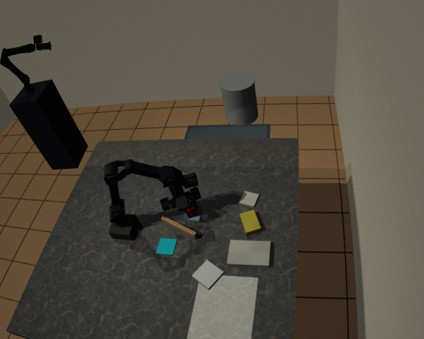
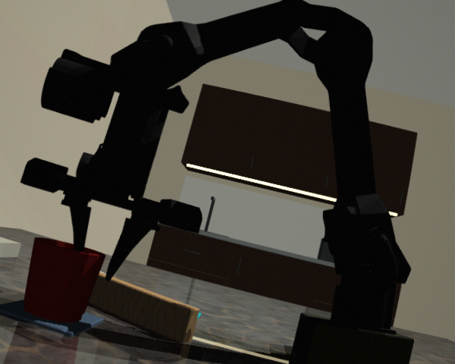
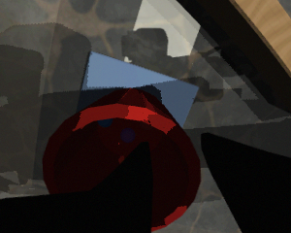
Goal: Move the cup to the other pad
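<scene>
Cup, dark red, tapered plastic (image 2: 59, 280), stands upright on the pale blue square pad (image 2: 83, 323), marbles dimly visible inside in the wrist view. Black parallel-jaw gripper (image 2: 92, 262) straddles the rim at the cup's 3 o'clock: one finger inside, one outside, partly open, gripping nothing. Light wooden rectangular block (image 2: 141, 309) lies just beside the cup. Teal square pad (image 1: 166, 246) lies at 7 o'clock, apart.

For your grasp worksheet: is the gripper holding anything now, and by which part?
Nothing is held. The gripper is open, its jaws straddling the red cup's rim wall, one inside, one outside, not clamped.
</scene>
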`<act>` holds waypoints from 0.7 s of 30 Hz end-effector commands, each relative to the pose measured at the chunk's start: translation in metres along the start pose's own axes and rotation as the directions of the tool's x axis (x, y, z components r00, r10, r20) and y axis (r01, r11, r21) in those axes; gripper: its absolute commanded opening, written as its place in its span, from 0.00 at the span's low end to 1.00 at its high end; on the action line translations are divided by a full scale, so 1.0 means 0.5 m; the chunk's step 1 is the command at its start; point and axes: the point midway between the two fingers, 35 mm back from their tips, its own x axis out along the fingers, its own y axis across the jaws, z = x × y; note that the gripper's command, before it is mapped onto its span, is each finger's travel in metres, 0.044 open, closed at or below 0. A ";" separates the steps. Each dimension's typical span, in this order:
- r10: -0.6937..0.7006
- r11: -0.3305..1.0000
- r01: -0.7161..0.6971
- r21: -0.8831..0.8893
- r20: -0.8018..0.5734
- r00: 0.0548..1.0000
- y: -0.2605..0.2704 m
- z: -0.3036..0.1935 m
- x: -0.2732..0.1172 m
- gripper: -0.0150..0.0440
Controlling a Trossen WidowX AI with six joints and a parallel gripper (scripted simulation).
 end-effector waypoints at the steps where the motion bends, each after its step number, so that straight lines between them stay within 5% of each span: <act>1: -0.015 1.000 0.015 -0.007 0.002 1.000 -0.005 0.001 0.020 0.50; 16: -0.015 1.000 0.015 -0.007 0.002 1.000 -0.006 0.001 0.025 0.50; 21: -0.010 1.000 0.010 -0.001 -0.001 1.000 -0.005 0.000 0.021 0.32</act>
